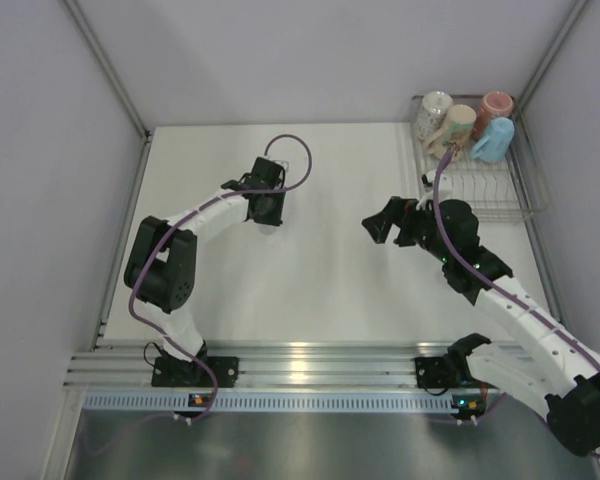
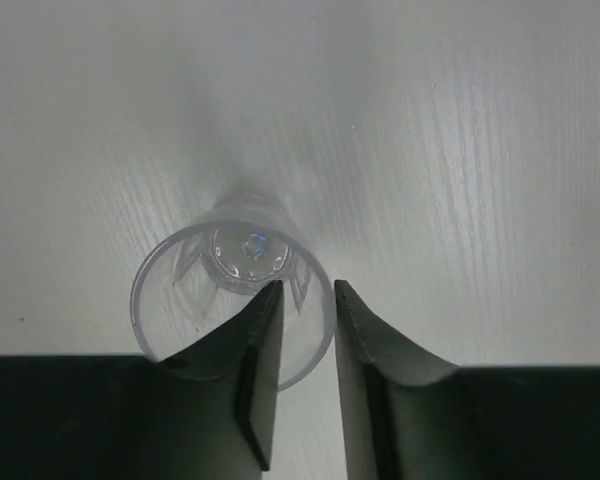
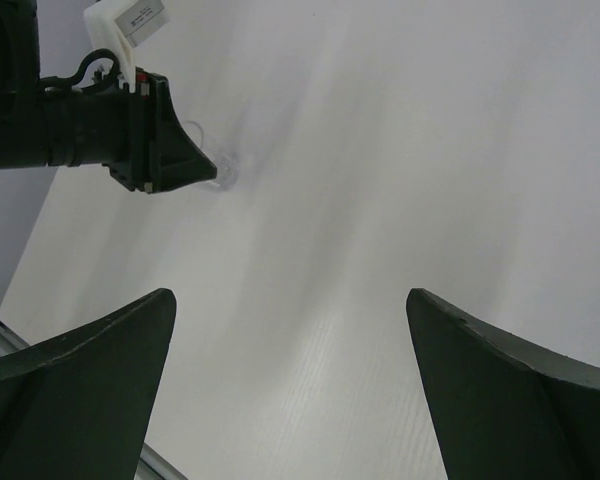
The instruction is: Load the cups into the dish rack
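Four mugs (image 1: 465,125) sit in the dish rack (image 1: 490,195), far-right corner. My left tool (image 2: 308,288) straddles the rim of the clear cup (image 2: 230,300); I cannot tell if it is clenched. My right tool (image 3: 288,295) is released.

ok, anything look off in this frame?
One thing: a clear tumbler stands alone on the table, well away from the dish rack, with the left tool straddling its rim. The four mugs sit crowded together at the rack's far end. Nothing looks spilled or broken.

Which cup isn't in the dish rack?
The clear cup, standing on the table at the left gripper; the four mugs sit in the dish rack.
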Controlling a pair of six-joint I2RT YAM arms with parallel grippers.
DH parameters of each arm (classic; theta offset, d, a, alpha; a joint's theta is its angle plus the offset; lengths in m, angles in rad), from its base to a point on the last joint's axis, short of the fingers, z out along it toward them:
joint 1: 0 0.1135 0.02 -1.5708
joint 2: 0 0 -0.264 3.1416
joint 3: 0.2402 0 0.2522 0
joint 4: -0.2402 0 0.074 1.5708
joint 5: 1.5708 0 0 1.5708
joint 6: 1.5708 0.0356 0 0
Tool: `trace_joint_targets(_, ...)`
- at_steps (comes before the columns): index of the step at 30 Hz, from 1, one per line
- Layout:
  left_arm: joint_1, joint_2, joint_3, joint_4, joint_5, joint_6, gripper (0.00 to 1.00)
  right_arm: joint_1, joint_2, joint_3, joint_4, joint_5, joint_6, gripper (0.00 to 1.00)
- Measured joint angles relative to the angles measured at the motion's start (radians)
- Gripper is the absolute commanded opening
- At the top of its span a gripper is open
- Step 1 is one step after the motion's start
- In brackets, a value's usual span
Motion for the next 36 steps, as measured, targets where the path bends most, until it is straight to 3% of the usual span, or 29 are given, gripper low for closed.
trace_joint_targets(7, 0.000, 0.001, 0.012, -0.003, -0.007, -0.011, 0.00, 0.000, 0.019, -0.001, 0.007, -0.004, 0.008, 1.00)
trace_joint_targets(11, 0.009, -0.007, 0.016, -0.002, 0.046, -0.043, 0.00, 0.000, 0.038, -0.020, 0.051, -0.017, 0.026, 0.99)
trace_joint_targets(19, 0.036, -0.141, -0.014, 0.091, 0.292, -0.178, 0.00, 0.000, 0.049, -0.087, 0.180, -0.061, 0.061, 0.99)
trace_joint_targets(22, 0.043, -0.227, -0.066, 0.198, 0.401, -0.258, 0.00, 0.000, 0.025, -0.166, 0.298, -0.081, 0.076, 0.99)
trace_joint_targets(26, 0.065, -0.323, -0.195, 0.472, 0.587, -0.447, 0.00, 0.000, -0.011, -0.253, 0.423, -0.125, 0.109, 0.99)
trace_joint_targets(31, 0.092, -0.344, -0.296, 0.809, 0.763, -0.713, 0.00, -0.005, -0.020, -0.274, 0.612, -0.230, 0.177, 0.99)
trace_joint_targets(36, 0.090, -0.348, -0.354, 1.085, 0.850, -0.930, 0.00, -0.006, -0.017, -0.321, 0.883, -0.320, 0.293, 0.99)
